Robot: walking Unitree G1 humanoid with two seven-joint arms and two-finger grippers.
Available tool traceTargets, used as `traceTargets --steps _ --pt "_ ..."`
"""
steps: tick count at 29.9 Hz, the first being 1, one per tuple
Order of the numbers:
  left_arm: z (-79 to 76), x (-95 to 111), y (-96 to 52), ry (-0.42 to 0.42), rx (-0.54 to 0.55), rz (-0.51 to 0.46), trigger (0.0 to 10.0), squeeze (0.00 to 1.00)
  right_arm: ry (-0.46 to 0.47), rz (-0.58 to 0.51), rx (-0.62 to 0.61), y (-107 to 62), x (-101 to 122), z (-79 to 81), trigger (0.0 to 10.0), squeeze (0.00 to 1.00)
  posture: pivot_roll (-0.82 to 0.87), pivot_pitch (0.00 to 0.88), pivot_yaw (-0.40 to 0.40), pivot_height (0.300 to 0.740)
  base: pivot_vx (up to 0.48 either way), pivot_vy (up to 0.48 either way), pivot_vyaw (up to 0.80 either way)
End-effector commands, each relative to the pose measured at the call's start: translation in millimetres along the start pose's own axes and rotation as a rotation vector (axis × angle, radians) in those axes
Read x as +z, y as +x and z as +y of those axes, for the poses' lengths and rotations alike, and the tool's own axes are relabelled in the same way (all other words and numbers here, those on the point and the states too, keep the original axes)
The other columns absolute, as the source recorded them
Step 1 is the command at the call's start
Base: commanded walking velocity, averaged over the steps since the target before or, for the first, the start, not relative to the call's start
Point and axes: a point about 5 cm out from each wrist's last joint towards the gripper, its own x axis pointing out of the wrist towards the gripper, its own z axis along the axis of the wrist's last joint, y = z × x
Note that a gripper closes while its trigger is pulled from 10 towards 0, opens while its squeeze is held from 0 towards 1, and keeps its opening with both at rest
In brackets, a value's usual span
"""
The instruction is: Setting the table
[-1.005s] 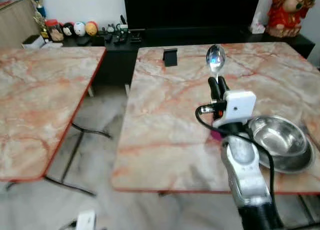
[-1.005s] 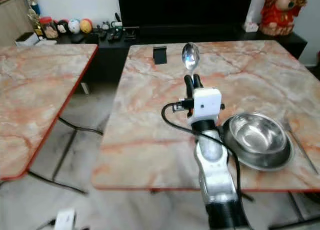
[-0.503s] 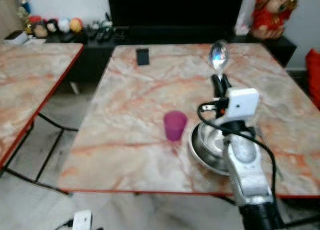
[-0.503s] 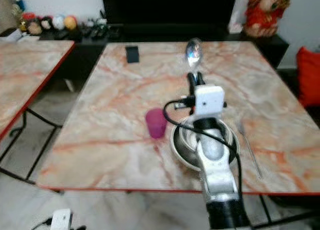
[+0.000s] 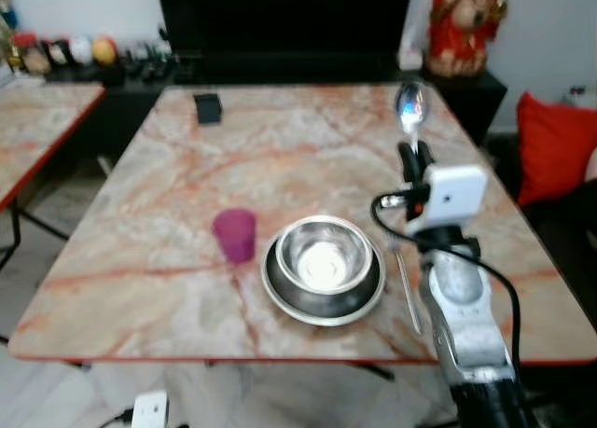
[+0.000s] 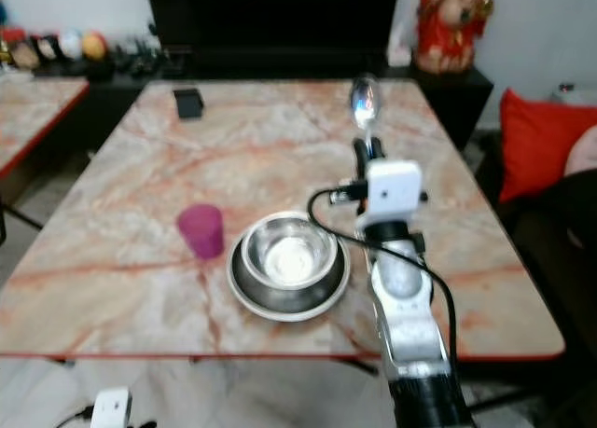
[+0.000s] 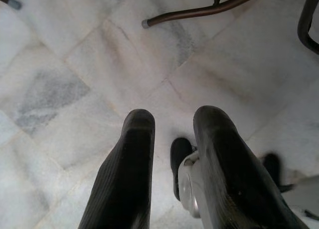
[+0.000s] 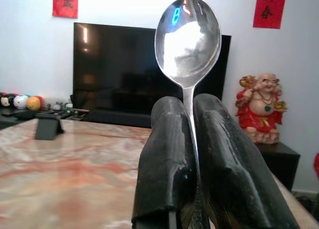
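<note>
The right gripper (image 5: pixel 413 154) pinches the spoon (image 8: pixel 188 34) by its handle, bowl up, above the table (image 5: pixel 280 148) just right of the bowl (image 5: pixel 324 256). A fork (image 5: pixel 407 288), probably, lies there, pointing away. The left gripper (image 7: pixel 172 154) hangs slightly parted.

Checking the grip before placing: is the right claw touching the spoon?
Touching. In the right wrist view the right claw has both fingers pressed on the spoon handle, bowl sticking up above them.
</note>
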Motion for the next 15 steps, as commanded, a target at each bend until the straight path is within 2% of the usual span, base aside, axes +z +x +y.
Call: traceTargets --steps 1,5,8,9,11,15 --pt "-1.8 -2 -0.2 -0.012 0.000 0.000 10.0 0.00 -0.022 -0.001 -0.038 1.8 4 -11.1 10.0 0.00 -0.13 0.000 0.064 0.740 0.000 0.000 0.00" --pt "-2.2 0 0.2 -0.010 -0.002 -0.005 10.0 0.00 -0.035 0.008 -0.054 2.2 3 -17.5 10.0 0.00 -0.14 0.000 0.065 0.740 0.000 0.000 0.00" --pt "-2.8 2 0.8 -0.009 -0.005 -0.010 10.0 0.00 -0.053 0.054 -0.080 2.6 0 -28.2 10.0 0.00 -0.14 0.000 0.067 0.740 0.000 0.000 0.00" --pt "-2.1 1 0.6 -0.008 -0.004 -0.006 10.0 0.00 -0.030 0.091 -0.087 3.4 -2 -31.6 10.0 0.00 -0.14 0.000 0.068 0.740 0.000 0.000 0.00" --pt "-0.8 0 0.2 -0.008 -0.003 -0.001 10.0 0.00 -0.069 0.135 -0.095 5.0 -2 -35.3 10.0 0.00 -0.14 0.000 0.072 0.740 0.000 0.000 0.00" --pt "0.5 0 0.0 -0.003 -0.005 0.003 10.0 0.00 -0.080 0.227 -0.123 5.7 -8 -38.9 10.0 0.00 -0.14 0.000 0.085 0.740 0.000 0.000 0.00"
